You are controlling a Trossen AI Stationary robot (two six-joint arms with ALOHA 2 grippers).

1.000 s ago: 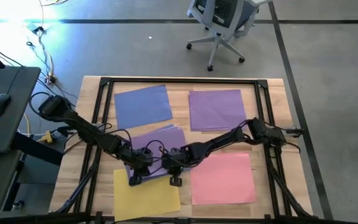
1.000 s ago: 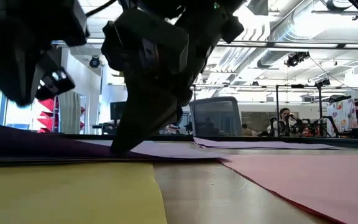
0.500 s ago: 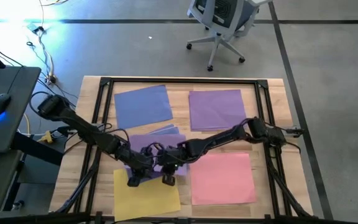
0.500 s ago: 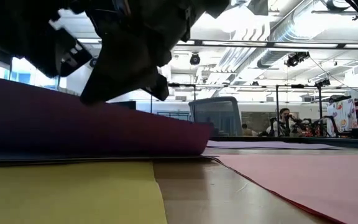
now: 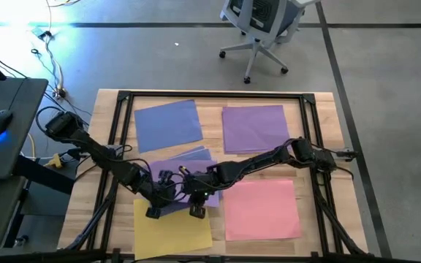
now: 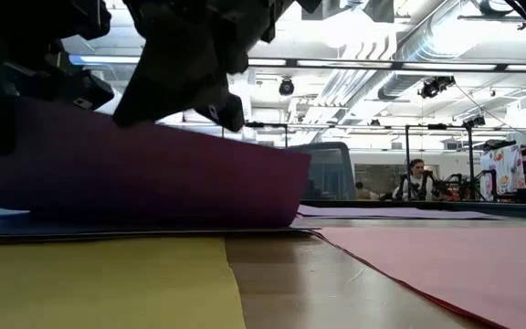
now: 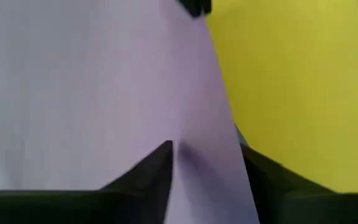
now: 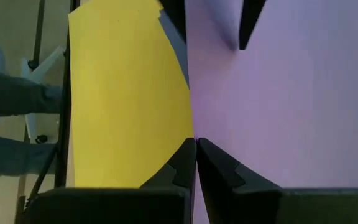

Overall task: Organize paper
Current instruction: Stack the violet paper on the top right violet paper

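High view puts both hands low and centre in the frame, meeting over the mixed stack (image 5: 185,166) of purple and blue sheets, at the edge nearest the yellow sheet (image 5: 172,225). The left hand (image 5: 153,212) sits at the lower left corner of that stack's lifted purple sheet (image 6: 153,174), and the right hand (image 5: 197,210) just beside it to the right, so both are on the same near edge, neither clearly nearer. In the left wrist view the purple sheet runs between the two dark fingers (image 7: 145,177), one either side of it; they are closing on that edge, but are still apart and not yet pinching it. In the right wrist view the fingers (image 8: 188,163) are pressed together, tips at the seam where purple meets yellow, with the purple sheet's edge held between them. The low view shows the purple sheet raised off the tabletop (image 6: 336,283) in a curl, its near edge up under the hands and its far side trailing down onto the stack. Its long axis seems to run away from the hands toward the top of the high view, where a stack of purple sheets (image 5: 254,128) lies at upper right and a blue sheet (image 5: 168,123) at upper left; the pink sheet (image 5: 263,209) is at lower right. I judge the move turns on carrying the held edge up and right.
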